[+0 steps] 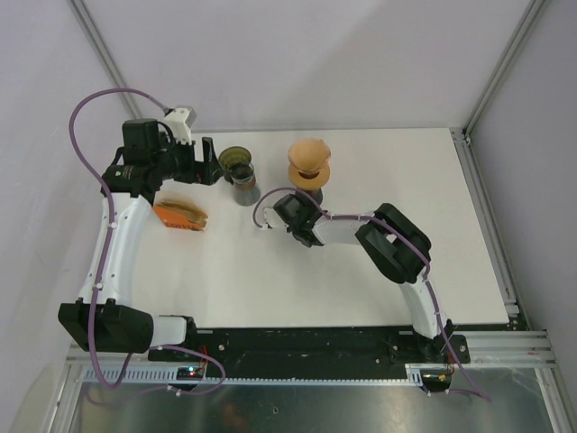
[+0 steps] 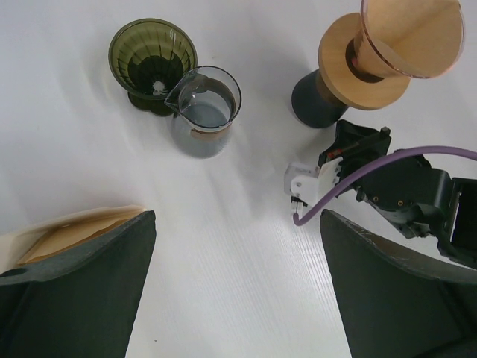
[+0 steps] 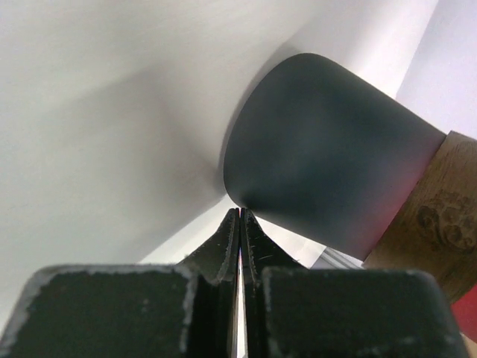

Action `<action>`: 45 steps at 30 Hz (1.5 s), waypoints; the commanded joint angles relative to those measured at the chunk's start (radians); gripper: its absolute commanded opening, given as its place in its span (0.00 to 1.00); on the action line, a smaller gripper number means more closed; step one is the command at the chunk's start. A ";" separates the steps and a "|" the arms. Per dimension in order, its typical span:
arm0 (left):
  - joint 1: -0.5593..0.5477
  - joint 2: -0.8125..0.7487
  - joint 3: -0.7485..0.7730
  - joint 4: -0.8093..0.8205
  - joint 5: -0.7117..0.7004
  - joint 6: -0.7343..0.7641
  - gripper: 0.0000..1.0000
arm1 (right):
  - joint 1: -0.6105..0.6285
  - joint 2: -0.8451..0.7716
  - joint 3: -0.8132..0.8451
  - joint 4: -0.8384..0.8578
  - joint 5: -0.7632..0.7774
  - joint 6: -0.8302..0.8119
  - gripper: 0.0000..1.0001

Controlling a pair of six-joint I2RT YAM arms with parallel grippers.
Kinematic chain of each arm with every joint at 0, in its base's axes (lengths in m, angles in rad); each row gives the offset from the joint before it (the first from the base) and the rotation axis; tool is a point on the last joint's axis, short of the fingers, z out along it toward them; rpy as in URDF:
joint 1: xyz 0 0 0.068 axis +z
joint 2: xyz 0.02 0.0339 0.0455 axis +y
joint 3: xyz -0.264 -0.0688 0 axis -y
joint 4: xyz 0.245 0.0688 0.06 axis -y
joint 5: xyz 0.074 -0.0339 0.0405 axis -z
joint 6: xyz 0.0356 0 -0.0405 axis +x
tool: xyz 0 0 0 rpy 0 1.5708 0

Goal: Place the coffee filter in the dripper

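Observation:
An olive-green dripper (image 2: pixel 153 63) stands empty at the back of the table (image 1: pixel 361 271), touching a glass carafe (image 2: pixel 203 112). A brown paper coffee filter (image 2: pixel 410 30) sits in a clear cone on a wooden collar (image 2: pixel 350 74), atop a dark round base (image 3: pixel 328 171). More brown filters (image 2: pixel 67 231) lie in an orange holder (image 1: pixel 178 216) at the left. My left gripper (image 2: pixel 238 224) hangs open over bare table, holding nothing, just left of the green dripper (image 1: pixel 236 158) in the top view. My right gripper (image 3: pixel 240 212) is shut and empty, its tips almost at the dark base.
The white table ends in metal rails at the right (image 1: pixel 491 225) and at the near edge. The right arm's purple cable (image 2: pixel 358 179) loops over the table between the two grippers. Grey walls close off the back and sides.

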 commanded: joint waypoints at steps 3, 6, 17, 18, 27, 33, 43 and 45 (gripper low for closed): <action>0.008 0.012 0.006 0.027 0.023 0.009 0.95 | -0.048 0.039 0.007 0.150 0.009 -0.030 0.00; 0.008 0.024 0.007 0.027 0.023 0.008 0.95 | -0.054 0.053 0.010 0.162 0.017 -0.032 0.00; 0.008 0.084 0.032 0.026 -0.006 0.032 0.94 | -0.001 -0.008 0.005 0.116 0.041 0.054 0.00; 0.008 0.095 0.035 0.026 -0.010 0.036 0.93 | 0.008 -0.020 0.001 0.114 0.040 0.062 0.00; 0.004 0.243 0.096 0.026 -0.046 0.043 0.85 | 0.102 -0.211 -0.061 0.017 -0.072 0.170 0.09; -0.025 0.357 0.198 0.026 -0.077 0.031 0.79 | 0.144 -0.369 -0.083 -0.095 -0.227 0.281 0.40; -0.093 0.544 0.345 0.027 -0.181 0.158 0.63 | 0.094 -0.646 -0.135 -0.188 -0.576 0.451 0.98; -0.103 0.572 0.360 0.027 -0.177 0.212 0.63 | 0.073 -0.691 -0.147 -0.192 -0.631 0.476 0.99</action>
